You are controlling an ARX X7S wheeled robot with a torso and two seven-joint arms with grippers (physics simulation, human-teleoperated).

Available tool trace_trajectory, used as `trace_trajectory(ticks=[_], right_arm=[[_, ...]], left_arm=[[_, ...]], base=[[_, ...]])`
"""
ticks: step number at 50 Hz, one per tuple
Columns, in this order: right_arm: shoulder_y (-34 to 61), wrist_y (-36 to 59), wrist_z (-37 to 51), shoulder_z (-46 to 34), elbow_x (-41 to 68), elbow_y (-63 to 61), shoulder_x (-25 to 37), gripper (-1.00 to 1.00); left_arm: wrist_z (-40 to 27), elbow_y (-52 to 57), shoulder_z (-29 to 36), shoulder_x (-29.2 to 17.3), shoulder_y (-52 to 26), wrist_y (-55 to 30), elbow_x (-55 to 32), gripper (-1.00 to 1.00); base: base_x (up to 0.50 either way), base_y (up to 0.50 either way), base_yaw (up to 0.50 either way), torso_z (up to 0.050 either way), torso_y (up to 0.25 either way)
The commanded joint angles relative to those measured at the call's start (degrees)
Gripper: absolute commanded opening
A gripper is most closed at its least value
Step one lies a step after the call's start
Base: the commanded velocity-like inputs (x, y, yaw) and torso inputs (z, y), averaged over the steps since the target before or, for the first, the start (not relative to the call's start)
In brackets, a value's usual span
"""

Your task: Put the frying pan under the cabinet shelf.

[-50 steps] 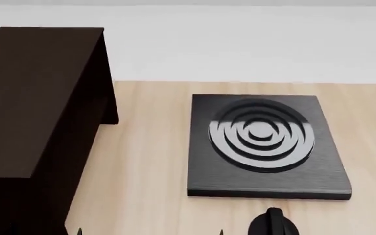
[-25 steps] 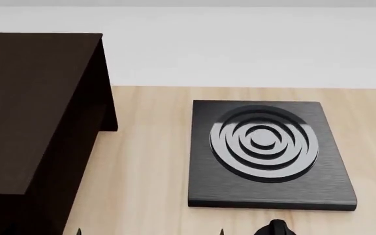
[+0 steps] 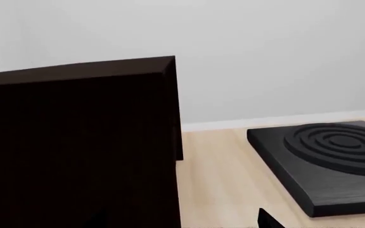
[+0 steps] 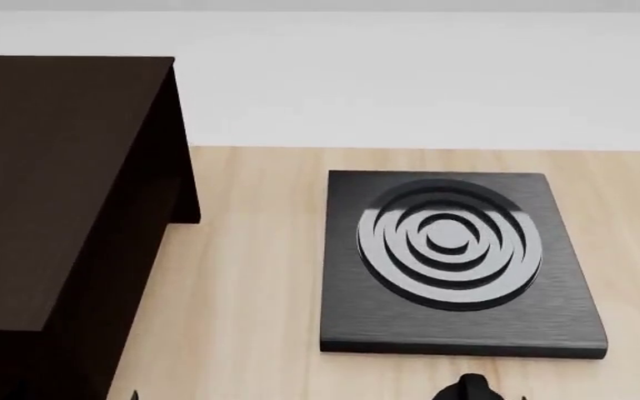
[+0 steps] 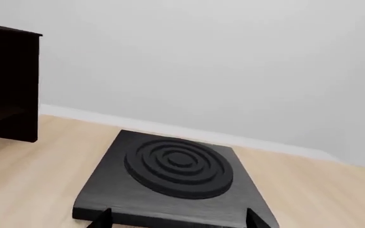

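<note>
We are seeing cabinet shelf [image 4: 59, 192] standing at left on wooden table [image 4: 247, 275], burner plate [image 4: 453, 262] lying to its right, apart. Frying pan is not showing. Only gripper tips are peeking at frame edge; their grip we cannot tell. We are reading no writing anywhere.

Dark matt wood-grain cabinet shelf [image 4: 64, 192] — beside it a brushed black burner plate [image 4: 459, 333] (glossy rings) — on pale wooden table [image 4: 253, 283].
</note>
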Motion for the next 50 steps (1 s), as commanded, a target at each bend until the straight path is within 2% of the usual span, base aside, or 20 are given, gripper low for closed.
trace_trajectory(ticks=[1, 28, 50], right_arm=[[-3.5, 3.5, 2.4, 3.4, -0.5, -3.8, 2.0, 1.00], [-15.2, 10.8, 7.8, 16.9, 1.9, -12.0, 5.0, 1.00], [-21.3, 10.4, 8.2, 26.7, 6.5, -9.3, 5.1, 1.00]], left_arm=[[-0.3, -0.7, 0.4, -0.2, -0.3, 0.1, -0.2, 1.00], [-0.6, -2.1, 1.7, -0.3, -2.6, -1.0, -0.9, 1.00], [-1.3, -1.9, 2.5, -0.9, -2.5, -1.0, -0.7, 1.00]], base=[[0.00, 0.00, 0.00, 0.000, 0.000], [0.00, 0.00, 0.00, 0.000, 0.000], [0.01, 0.00, 0.00, 0.000, 0.000]])
